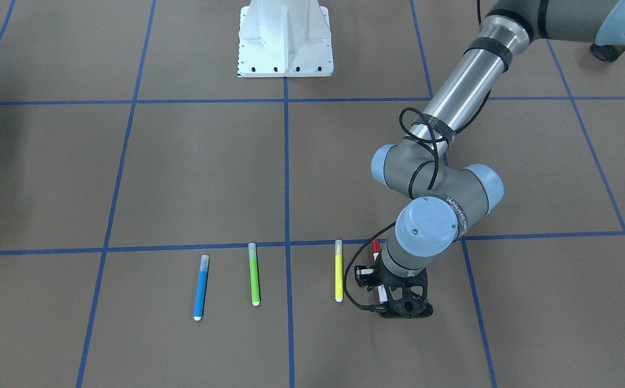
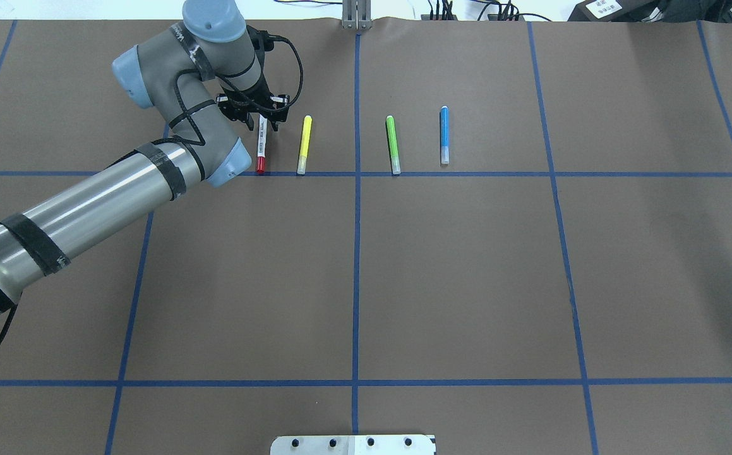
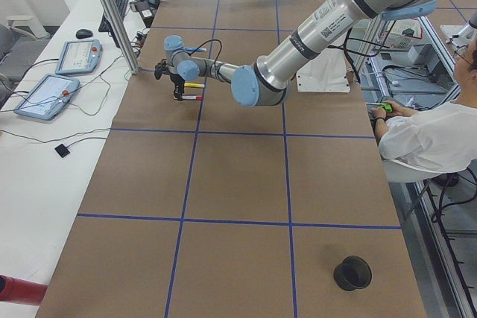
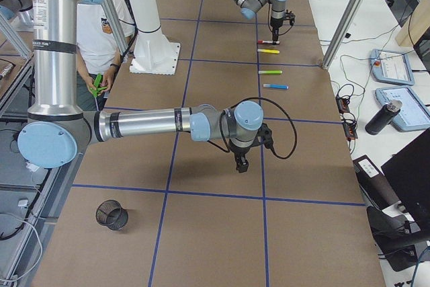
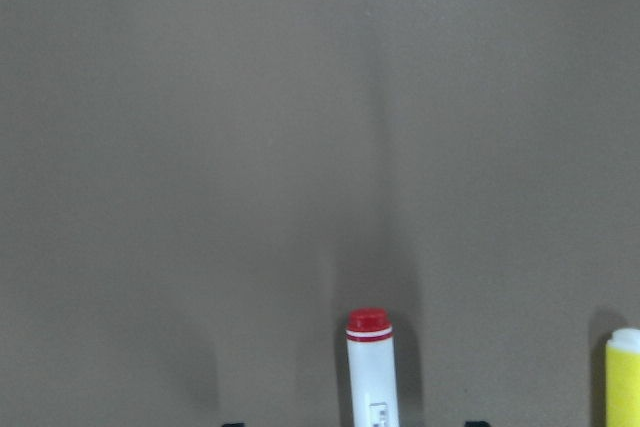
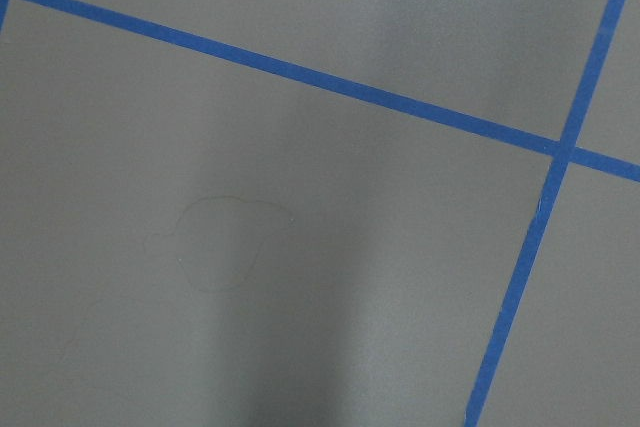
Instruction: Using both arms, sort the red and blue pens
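The right gripper (image 4: 238, 166) is hanging above the table (image 4: 215, 233), empty, whether open or closed impossible to judge. Farther, at ten o'clock overhead, the left gripper (image 2: 262, 123) is straddling the red-capped marker (image 2: 260, 155), jaws spread. The blue highlighter (image 2: 444, 133) is lying at its three o'clock.

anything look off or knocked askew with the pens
Nothing stands out. The red marker, yellow pen, green pen and blue pen lie flat in a tidy, roughly parallel row, none visibly damaged. The left gripper sits open over the red marker.
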Controlling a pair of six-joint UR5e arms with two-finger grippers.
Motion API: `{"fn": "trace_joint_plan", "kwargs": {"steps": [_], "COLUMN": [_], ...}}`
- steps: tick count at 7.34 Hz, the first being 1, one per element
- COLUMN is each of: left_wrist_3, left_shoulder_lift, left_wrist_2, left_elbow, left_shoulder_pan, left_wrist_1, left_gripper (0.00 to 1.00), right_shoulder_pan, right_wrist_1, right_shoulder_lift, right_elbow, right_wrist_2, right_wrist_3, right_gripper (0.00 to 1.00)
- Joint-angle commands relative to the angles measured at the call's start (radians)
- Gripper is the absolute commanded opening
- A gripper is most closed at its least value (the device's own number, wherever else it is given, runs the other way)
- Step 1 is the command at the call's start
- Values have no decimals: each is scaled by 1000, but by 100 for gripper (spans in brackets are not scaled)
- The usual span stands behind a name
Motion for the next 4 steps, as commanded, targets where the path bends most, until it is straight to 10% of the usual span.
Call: {"fn": "trace_joint_plan", "kwargs": {"steps": [1, 4], "left_wrist_3": [0, -2], "left_shoulder_lift": [1, 3], "left_wrist_2": [1, 1], "left_elbow": [1, 1], "left_shoulder_pan": [2, 2], "left_wrist_1": [-1, 0], "left_gripper": [42, 0], "right_shoulder_pan": [-1, -2], "right_wrist_1": [0, 2], "right_shoulder_lift": [0, 0], "right_elbow": [-3, -7], "right_wrist_2": [0, -2], "right_wrist_3": [0, -1], "right_gripper": [100, 100]}}
